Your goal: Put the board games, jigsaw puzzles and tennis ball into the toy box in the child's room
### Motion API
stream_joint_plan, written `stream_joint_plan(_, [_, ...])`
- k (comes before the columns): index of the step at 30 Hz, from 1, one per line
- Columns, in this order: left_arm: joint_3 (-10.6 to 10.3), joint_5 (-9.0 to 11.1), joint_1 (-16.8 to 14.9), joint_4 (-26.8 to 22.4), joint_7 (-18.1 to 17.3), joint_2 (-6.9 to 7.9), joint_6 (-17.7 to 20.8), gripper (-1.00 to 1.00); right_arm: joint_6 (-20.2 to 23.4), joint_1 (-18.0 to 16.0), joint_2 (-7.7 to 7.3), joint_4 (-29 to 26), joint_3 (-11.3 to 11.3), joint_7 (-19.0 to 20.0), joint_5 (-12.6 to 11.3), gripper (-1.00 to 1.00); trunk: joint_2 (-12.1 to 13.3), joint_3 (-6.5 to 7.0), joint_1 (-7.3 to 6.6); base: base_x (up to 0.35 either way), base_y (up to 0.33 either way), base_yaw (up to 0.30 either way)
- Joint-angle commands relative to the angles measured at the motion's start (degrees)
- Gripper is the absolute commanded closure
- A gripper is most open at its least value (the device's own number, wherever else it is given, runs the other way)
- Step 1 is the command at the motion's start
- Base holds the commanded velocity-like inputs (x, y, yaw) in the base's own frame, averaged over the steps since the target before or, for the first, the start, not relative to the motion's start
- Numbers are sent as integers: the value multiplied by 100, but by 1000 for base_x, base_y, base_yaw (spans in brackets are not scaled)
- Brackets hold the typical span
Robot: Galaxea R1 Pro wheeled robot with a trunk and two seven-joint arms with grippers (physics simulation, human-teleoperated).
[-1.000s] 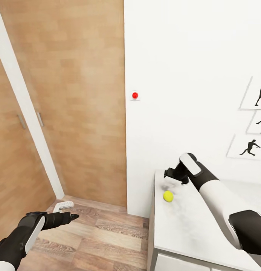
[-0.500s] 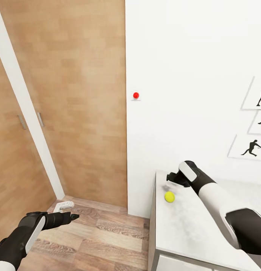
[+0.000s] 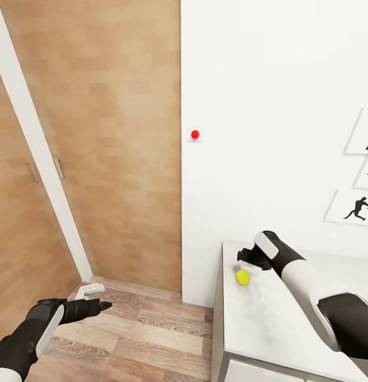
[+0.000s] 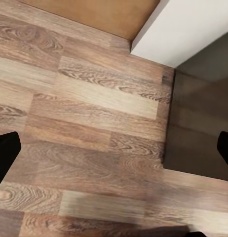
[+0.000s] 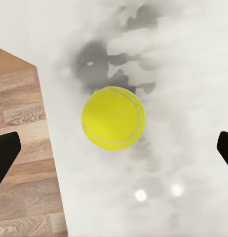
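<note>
**Right gripper poised over the tennis ball at the table's end**

Nearest to us, the left arm is reaching low and forward over the wood-plank floor [image 3: 146,339], its left gripper [image 3: 101,305] hanging well above the boards with nothing in it. In the left wrist view the two dark fingertips [image 4: 5,155] are sitting at opposite edges of the picture — jaws spread wide, only planks and the table's dark side between them.

On the right side, the light grey table [image 3: 268,329] is running away from us, its near end standing beside the floor. The right arm is stretching out over that top, white forearm and black wrist angled toward the wall. The right gripper [image 3: 246,257] is hovering just above and a touch beyond the tennis ball [image 3: 242,277], not touching it. The right wrist view is telling it clearly: the yellow-green ball is lying on the mottled grey top close to the table's edge, centred between the fingertips [image 5: 5,155], which are standing far apart at either side — jaws wide open, well clear of the ball.

A small white object [image 3: 92,289] is lying on the floor at the foot of the wooden doors [image 3: 99,148]; what it is I cannot tell. Farther back, the white wall [image 3: 268,106] is carrying a small red button [image 3: 195,135], and off to the right hang black silhouette sports pictures [image 3: 359,208].
</note>
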Motion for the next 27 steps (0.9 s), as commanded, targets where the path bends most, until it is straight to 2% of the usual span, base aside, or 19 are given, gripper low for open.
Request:
stream_joint_plan(1, [10, 20, -4, -6, -9, -1, 41, -100, 16, -4, -8, -15, 43, -23, -61, -100, -7, -11, 2, 0, 6, 0])
stream_joint_plan(10, [10, 20, -4, -6, -9, -1, 34, -100, 8, -4, -10, -20, 37, 30, -53, -100, -7, -78, 2, 60, 66, 0])
stream_joint_plan(27, [10, 20, -4, -4, -9, 0, 25, -100, 8, -4, -25, 26, 36, 31, -52, -100, -7, -237, 2, 4, 4, 0])
